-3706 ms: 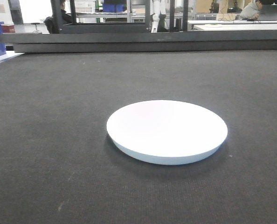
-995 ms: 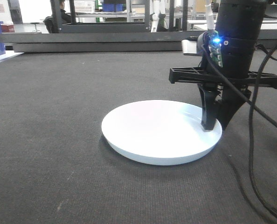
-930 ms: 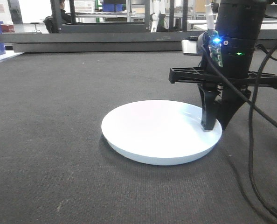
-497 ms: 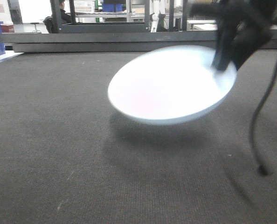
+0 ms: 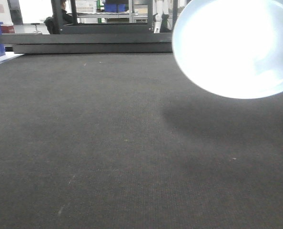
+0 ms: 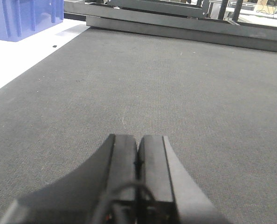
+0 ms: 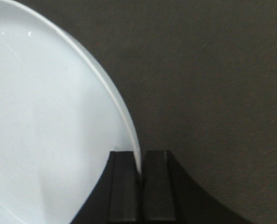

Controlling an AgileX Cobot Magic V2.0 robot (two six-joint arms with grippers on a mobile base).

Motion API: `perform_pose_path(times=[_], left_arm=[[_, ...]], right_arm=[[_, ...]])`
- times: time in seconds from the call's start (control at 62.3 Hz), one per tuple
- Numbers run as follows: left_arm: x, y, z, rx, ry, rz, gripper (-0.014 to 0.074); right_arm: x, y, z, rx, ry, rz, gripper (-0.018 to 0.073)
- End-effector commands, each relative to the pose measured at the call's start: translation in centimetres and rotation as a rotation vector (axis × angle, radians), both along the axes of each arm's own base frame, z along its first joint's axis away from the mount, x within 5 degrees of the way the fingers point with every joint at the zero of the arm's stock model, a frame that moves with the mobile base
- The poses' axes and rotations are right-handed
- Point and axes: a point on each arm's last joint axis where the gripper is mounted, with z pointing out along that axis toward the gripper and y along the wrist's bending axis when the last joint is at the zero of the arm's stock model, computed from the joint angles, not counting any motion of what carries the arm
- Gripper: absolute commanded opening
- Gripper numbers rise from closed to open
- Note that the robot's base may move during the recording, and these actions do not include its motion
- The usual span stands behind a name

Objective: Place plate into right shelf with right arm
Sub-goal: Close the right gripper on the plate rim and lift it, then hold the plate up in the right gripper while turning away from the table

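Note:
The white plate (image 5: pixel 234 47) hangs in the air at the top right of the front view, tilted so its hollow face looks toward the camera, with its shadow on the dark mat (image 5: pixel 84 143) below. My right gripper (image 7: pixel 141 161) is shut on the plate (image 7: pixel 50 116), pinching the rim at its right edge. In the front view that gripper's fingers are out of frame, past the right edge. Low over bare mat, my left gripper (image 6: pixel 138 140) is shut with nothing in it. The right shelf is out of view.
A low black frame rail (image 5: pixel 84 40) runs along the mat's far edge. A blue bin (image 6: pixel 26 18) stands on a white surface (image 6: pixel 17 56) beyond the mat's left edge. Racks and a seated person are far behind.
The right gripper closed on the plate's right rim and lifted it off the mat. The plate has risen up and to the right and tipped toward the camera.

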Motion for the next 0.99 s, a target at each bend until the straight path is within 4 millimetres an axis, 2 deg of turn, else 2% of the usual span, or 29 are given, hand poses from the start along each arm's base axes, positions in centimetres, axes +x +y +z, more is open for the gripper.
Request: perform_pose_path(times=[0.0,0.273,0.369,0.513,0.674,0.979], left_arm=[[-0.1,0.1,0.5,-0.018,-0.089,0.009,-0.0128],[-0.1,0.1,0.5,-0.018,-0.089,0.009,-0.0128],[-0.1,0.1,0.5,-0.018,-0.089,0.009,-0.0128],[-0.1,0.1,0.5,-0.018,-0.089,0.009,-0.0128],[-0.1,0.1,0.5,-0.018,-0.089,0.009,-0.0128],[-0.1,0.1,0.5,-0.018,-0.089,0.009,-0.0128]], right_arm=[[-1.9,-0.8,1.7,0.009,-0.254,-0.017,0.0054],[-9.3,-1.8,0.1,0.035,-0.489,-0.023,0.0054],[-11.8,-2.1,0.2,0.043,-0.578,-0.023,0.0054],[-14.5,-2.5,0.9,0.053,-0.671,-0.025,0.0054],[-16.0,-2.6,1.1,0.06,-0.725,-0.026,0.0054],[-16.1,-2.7,1.1,0.06,-0.721,-0.026,0.0054]])
